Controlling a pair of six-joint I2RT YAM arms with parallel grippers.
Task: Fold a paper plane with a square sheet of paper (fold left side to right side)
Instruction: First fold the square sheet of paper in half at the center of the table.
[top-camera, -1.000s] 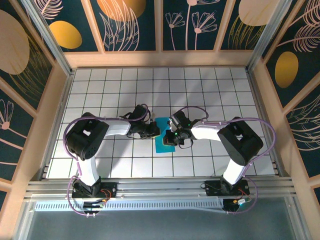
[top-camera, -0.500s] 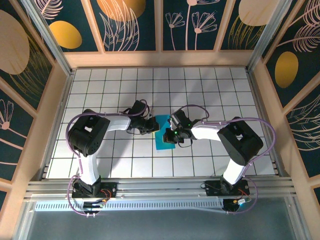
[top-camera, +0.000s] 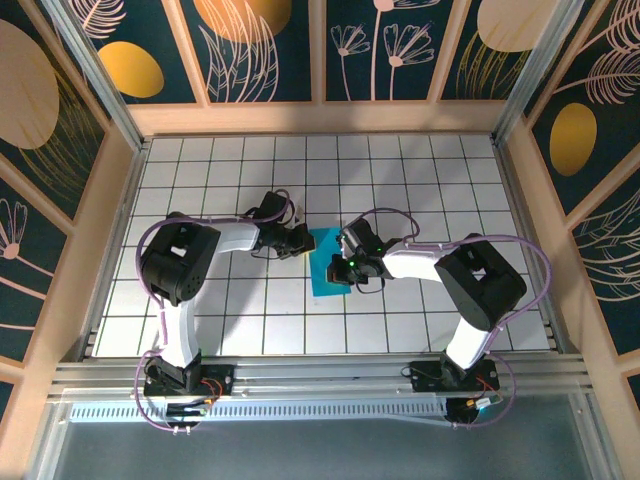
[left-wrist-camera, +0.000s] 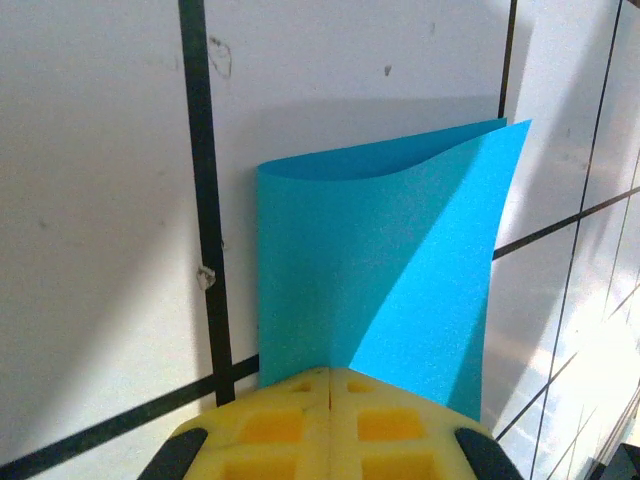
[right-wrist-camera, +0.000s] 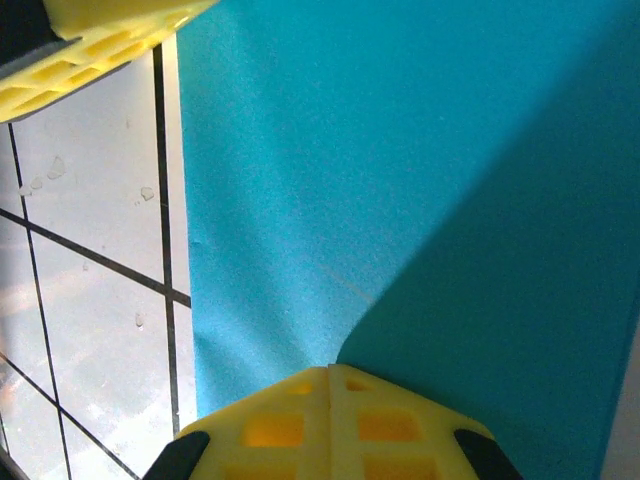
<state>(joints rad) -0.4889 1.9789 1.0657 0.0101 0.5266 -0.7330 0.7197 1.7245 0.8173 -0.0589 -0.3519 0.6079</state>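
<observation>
The square sheet of paper (top-camera: 328, 264) is lying doubled over near the middle of the white gridded table (top-camera: 430, 180), between the two arms. The left gripper (top-camera: 300, 241) is reaching in at its far left corner, with its yellow fingers (left-wrist-camera: 270, 428) pressing together and sliding along the paper's folded edge. In the left wrist view the top layer is bowing slightly away from the one below. The right gripper (top-camera: 344, 270) is meeting the sheet from the right side, and its fingers (right-wrist-camera: 395, 425) are likewise shut, pressing down on the blue paper.
</observation>
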